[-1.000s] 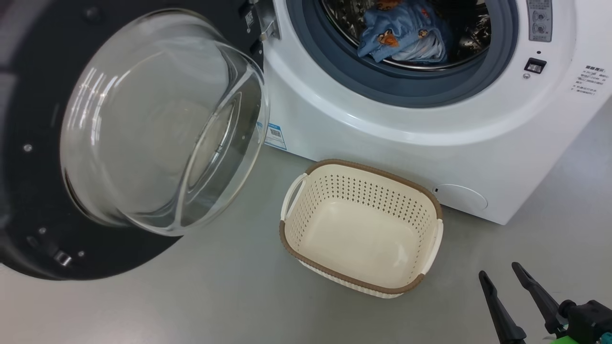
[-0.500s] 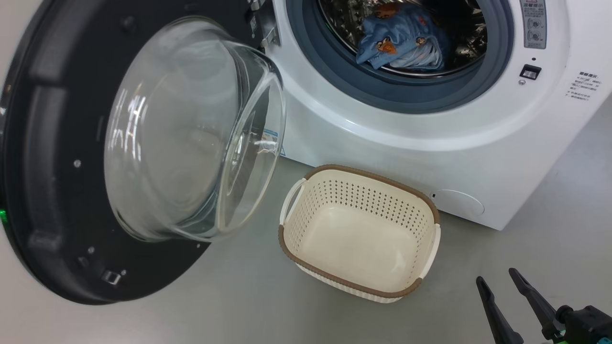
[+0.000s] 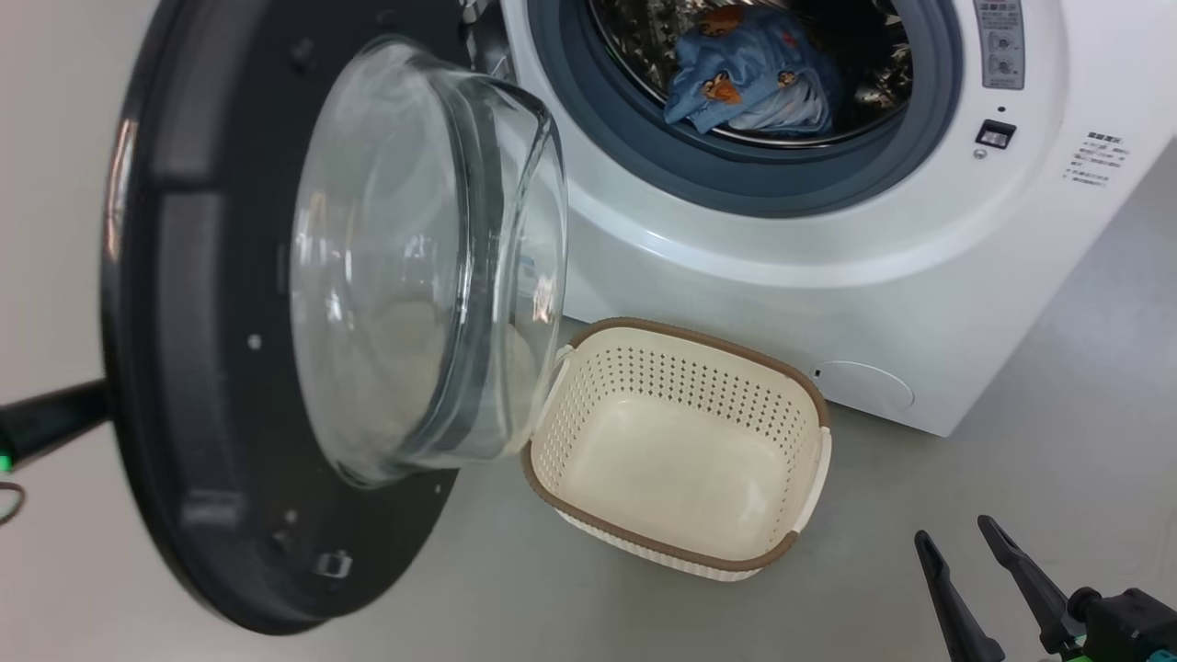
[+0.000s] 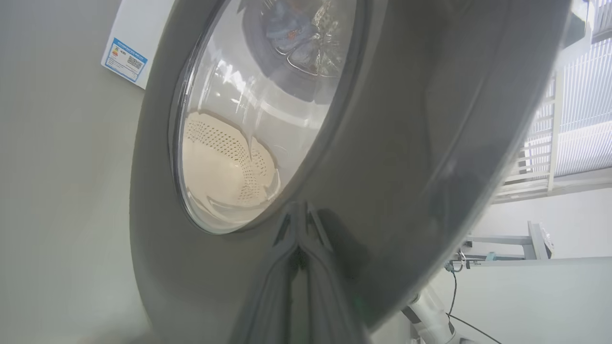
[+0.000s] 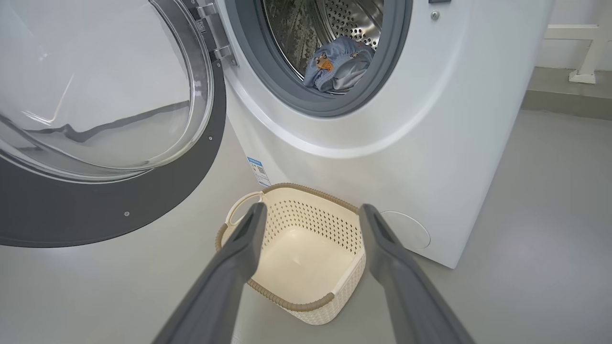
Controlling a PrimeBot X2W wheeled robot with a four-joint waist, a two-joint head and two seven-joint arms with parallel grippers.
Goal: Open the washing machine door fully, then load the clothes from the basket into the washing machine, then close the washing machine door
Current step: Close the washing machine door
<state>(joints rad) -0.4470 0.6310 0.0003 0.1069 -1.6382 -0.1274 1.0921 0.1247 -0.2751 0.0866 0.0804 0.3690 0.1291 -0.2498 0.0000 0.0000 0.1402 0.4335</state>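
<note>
The washing machine door [image 3: 184, 368] stands partly open, its glass bowl [image 3: 414, 267] facing the white washing machine [image 3: 782, 285]. My left gripper [image 4: 300, 239] is shut, its tips pressed on the door's glossy black outer face [image 4: 406, 143]. Its dark arm [image 3: 46, 423] reaches in behind the door's left edge. The blue bear-print clothes [image 3: 745, 74] lie in the steel drum, also seen as clothes [image 5: 339, 64]. The cream basket [image 3: 699, 333] sits on the floor before the machine with nothing in it. My right gripper [image 3: 954, 529] hangs open at the lower right, apart from the basket [image 5: 311, 191].
The glass bowl hangs close over the basket's left handle [image 3: 559, 363]. A round service flap [image 3: 864, 386] sits low on the machine's front. Grey floor [image 3: 1057, 441] stretches right of the basket. A thin cable [image 3: 11, 501] lies at the far left.
The door has swung toward the machine and now stands more edge-on. My left arm has come into view behind its left edge. The right gripper has stayed put.
</note>
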